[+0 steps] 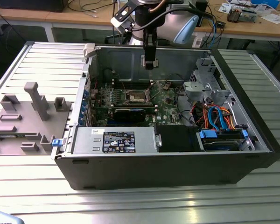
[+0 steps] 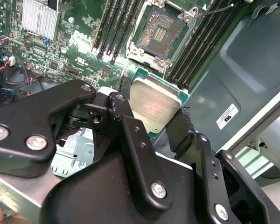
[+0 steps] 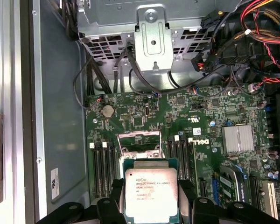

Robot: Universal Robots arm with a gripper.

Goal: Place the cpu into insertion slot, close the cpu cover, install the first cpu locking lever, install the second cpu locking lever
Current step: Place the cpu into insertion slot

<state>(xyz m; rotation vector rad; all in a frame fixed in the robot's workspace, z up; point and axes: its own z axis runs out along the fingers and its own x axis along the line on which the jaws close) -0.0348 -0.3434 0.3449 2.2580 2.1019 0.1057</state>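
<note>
My gripper (image 1: 150, 64) hangs inside the open computer case, above the green motherboard (image 1: 165, 100). It is shut on the cpu (image 3: 150, 189), a flat square chip with a silver-grey top, held by two opposite edges between black fingers (image 3: 186, 190). In the second wrist view the cpu (image 2: 151, 105) sits in the gripper (image 2: 151, 112), in the air and short of the insertion slot (image 2: 161, 32). That slot's dark contact field lies bare inside its silver frame. A silver framed plate, the cpu cover (image 3: 139, 141), shows just past the chip. A thin wire lever (image 2: 214, 9) sticks out beside the slot.
Black memory slots (image 2: 114, 28) flank the socket on both sides. A finned heatsink (image 3: 238, 138) and a coin battery (image 3: 107, 110) sit on the board. Bundled cables (image 1: 210, 114) and a drive cage (image 1: 200, 86) fill the exterior view's right. A grey fixture tray (image 1: 28, 116) lies outside the case.
</note>
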